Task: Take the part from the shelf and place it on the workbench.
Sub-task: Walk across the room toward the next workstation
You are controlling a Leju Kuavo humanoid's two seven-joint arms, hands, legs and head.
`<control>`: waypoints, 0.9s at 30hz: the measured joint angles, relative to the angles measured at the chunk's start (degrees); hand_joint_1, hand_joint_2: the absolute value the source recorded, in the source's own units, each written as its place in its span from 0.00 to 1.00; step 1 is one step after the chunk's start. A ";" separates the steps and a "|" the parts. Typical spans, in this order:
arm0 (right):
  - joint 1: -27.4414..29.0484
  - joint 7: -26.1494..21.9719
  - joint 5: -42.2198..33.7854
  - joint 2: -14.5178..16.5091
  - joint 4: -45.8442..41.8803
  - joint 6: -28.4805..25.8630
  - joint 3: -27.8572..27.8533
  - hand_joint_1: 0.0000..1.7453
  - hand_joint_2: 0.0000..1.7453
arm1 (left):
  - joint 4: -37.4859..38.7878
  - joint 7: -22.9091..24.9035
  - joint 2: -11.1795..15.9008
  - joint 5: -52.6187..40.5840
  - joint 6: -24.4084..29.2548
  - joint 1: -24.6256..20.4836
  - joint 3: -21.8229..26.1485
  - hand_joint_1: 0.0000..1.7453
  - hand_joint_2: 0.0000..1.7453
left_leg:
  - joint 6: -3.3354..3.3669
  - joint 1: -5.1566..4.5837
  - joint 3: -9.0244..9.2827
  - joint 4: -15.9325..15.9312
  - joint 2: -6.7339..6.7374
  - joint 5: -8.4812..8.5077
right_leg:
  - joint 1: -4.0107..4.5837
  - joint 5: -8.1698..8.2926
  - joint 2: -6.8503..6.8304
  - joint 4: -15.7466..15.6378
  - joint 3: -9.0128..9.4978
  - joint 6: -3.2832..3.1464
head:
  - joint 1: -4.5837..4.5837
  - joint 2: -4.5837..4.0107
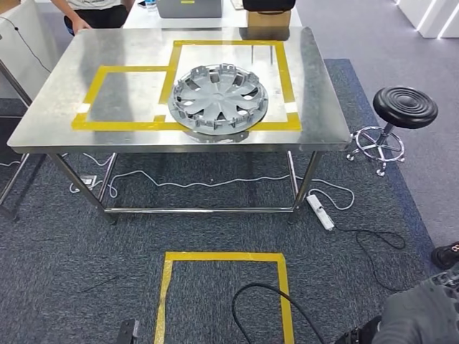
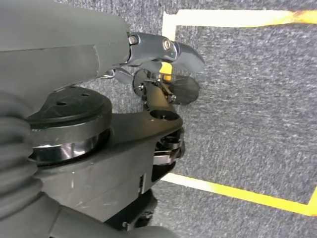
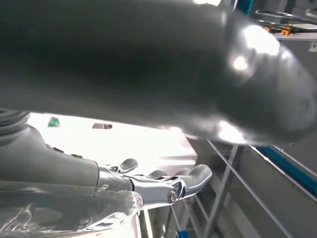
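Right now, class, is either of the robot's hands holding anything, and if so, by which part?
Nothing is held. The left hand hangs empty over the carpet, the right hand is empty too, and the hubcap lies alone on the workbench.

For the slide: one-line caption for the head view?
Grey wheel cover lying inside yellow tape outline on steel workbench.

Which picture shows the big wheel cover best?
The head view: the whole grey wheel cover lies flat on the steel workbench, overlapping the yellow tape. The left wrist view looks at carpet, the right wrist view at a shelf frame.
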 joint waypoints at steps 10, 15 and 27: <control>-0.55 1.30 -5.00 -2.02 2.26 0.03 2.55 0.00 0.00 | 0.01 -0.17 0.03 0.11 0.56 0.26 0.00 0.00 0.00 | -1.69 0.33 -5.49 15.67 -0.04 -8.03 | 0.20 2.33 -0.21 -0.75 -2.41 -2.77 | -0.46 0.00; -1.45 2.77 -9.81 -3.32 3.45 0.17 4.22 0.00 0.00 | 0.01 -0.13 0.02 0.18 0.82 0.22 0.01 0.00 0.00 | -0.80 0.23 2.91 0.79 -0.05 -2.68 | 0.56 2.38 -0.14 -0.20 -3.05 -1.86 | -0.41 0.00; -1.60 1.36 -11.81 -4.51 3.95 0.31 5.33 0.00 0.00 | 0.01 8.20 -0.04 -7.06 11.67 0.31 -1.83 0.00 0.00 | 1.07 0.46 2.42 0.09 -0.13 -2.42 | 0.11 0.44 -0.20 8.92 -7.98 0.30 | 0.19 0.00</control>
